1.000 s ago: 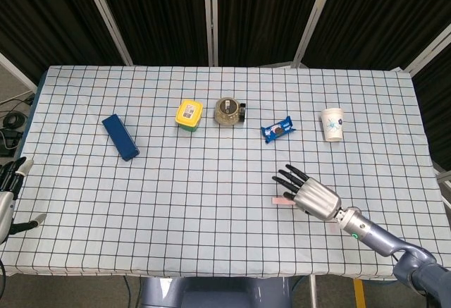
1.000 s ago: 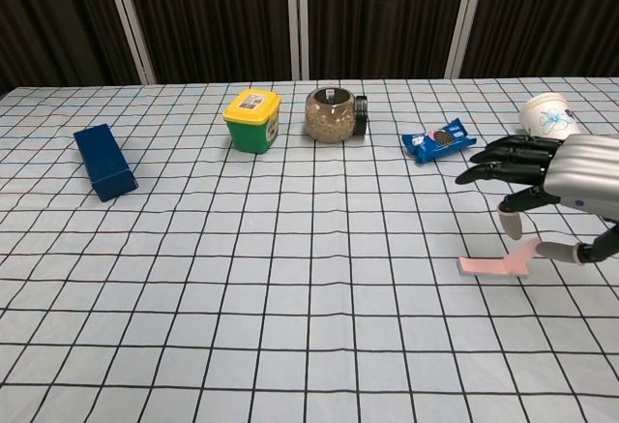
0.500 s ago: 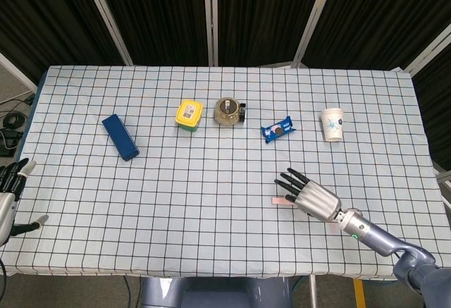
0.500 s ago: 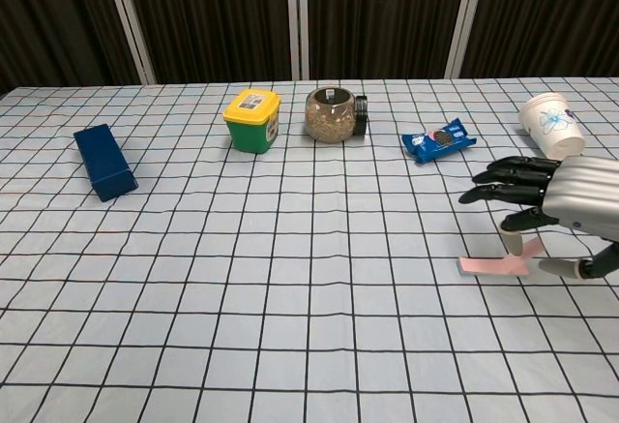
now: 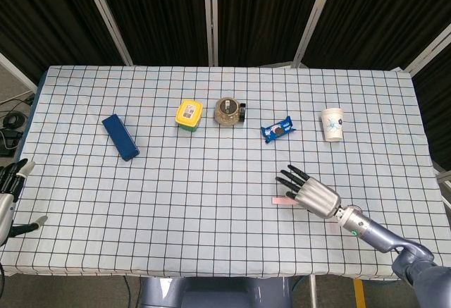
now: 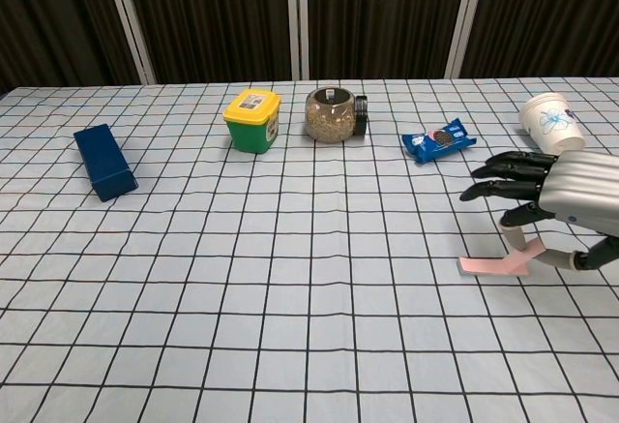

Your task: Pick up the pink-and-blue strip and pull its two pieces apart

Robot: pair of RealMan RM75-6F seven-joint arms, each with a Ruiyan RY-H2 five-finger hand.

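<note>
The pink strip (image 6: 488,265) lies flat on the checked cloth at the right, its right end curling up a little. A blue-grey side shows. My right hand (image 6: 551,196) hovers just over that raised end with its fingers spread and pointing left; the thumb hangs down close to the strip, and I cannot tell if it touches. In the head view only the strip's left end (image 5: 280,200) peeks out from under the right hand (image 5: 313,194). My left hand (image 5: 7,199) sits at the table's far left edge, fingers apart, holding nothing.
Along the back stand a blue box (image 6: 103,161), a yellow-lidded green tub (image 6: 253,120), a glass jar (image 6: 333,115), a blue cookie packet (image 6: 438,139) and a white paper cup (image 6: 549,123). The cup and packet are nearest the right hand.
The right hand has sunk closer to the strip and shifted slightly right, fingers still spread. The strip has not moved. The left hand has barely moved.
</note>
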